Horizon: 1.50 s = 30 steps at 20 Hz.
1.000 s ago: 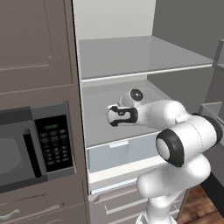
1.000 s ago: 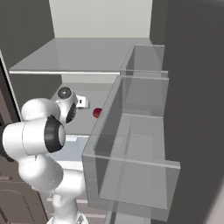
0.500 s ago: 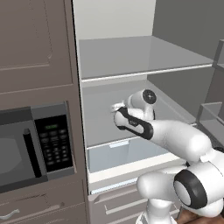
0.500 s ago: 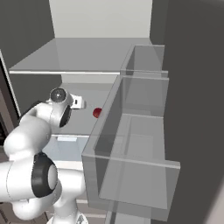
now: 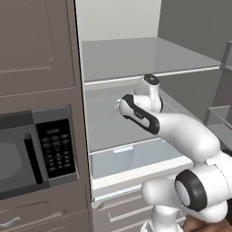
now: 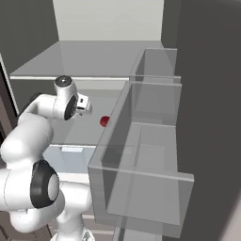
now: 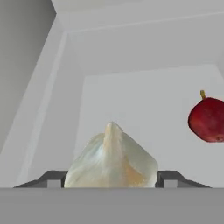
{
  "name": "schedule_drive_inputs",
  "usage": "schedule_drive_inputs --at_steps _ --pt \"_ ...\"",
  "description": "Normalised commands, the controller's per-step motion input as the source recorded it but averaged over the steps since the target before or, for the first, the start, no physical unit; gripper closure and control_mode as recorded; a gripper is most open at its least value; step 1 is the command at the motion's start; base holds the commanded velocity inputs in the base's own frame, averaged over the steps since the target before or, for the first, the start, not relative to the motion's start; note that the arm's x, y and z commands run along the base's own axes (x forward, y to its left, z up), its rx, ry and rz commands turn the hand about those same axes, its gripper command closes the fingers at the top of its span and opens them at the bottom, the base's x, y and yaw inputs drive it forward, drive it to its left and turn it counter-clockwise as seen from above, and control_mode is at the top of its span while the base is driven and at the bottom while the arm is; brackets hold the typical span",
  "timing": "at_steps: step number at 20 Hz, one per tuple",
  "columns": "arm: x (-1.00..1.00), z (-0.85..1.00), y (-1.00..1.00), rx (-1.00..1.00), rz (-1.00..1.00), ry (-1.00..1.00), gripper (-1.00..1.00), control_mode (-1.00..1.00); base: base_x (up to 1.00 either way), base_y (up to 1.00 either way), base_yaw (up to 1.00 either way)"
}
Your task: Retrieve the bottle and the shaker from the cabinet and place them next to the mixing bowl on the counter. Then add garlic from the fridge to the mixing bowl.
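A pale, papery garlic bulb sits between my gripper's two dark fingertips, which press against its left and right sides. The gripper is shut on it inside the fridge, above the middle shelf. From the right base view, the hand reaches into the fridge under the upper shelf. In the left base view my own forearm hides the hand. The bottle, shaker, mixing bowl and counter are out of view.
A red apple lies on the same shelf to the right of the garlic. A translucent drawer sits below. The microwave is on the left; the open door's clear bins stand on the right.
The arm has swung its elbow out and turned, with the hand rising off the shelf, under the upper shelf. The jaws have narrowed slightly.
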Motion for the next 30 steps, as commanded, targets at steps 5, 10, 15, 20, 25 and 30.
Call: schedule_drive_inputs --at_steps 5,10,15,20,25,30 --pt "-0.69 0.08 -0.26 0.00 -0.14 -0.04 1.00 -1.00 0.00 0.00 0.00" --pt "-0.84 0.20 -0.14 0.01 -0.06 -0.11 1.00 -1.00 0.00 0.00 0.00" --pt "-0.78 0.85 0.00 0.00 -0.01 -0.05 1.00 -1.00 0.00 0.00 0.00" --pt "-0.99 0.97 0.00 0.00 0.04 -0.07 1.00 -1.00 0.00 0.00 0.00" --pt "-0.94 0.92 -0.02 0.00 0.05 -0.08 1.00 -1.00 0.00 0.00 0.00" --pt "-0.77 0.80 0.00 0.00 0.05 -0.08 1.00 -1.00 0.00 0.00 0.00"
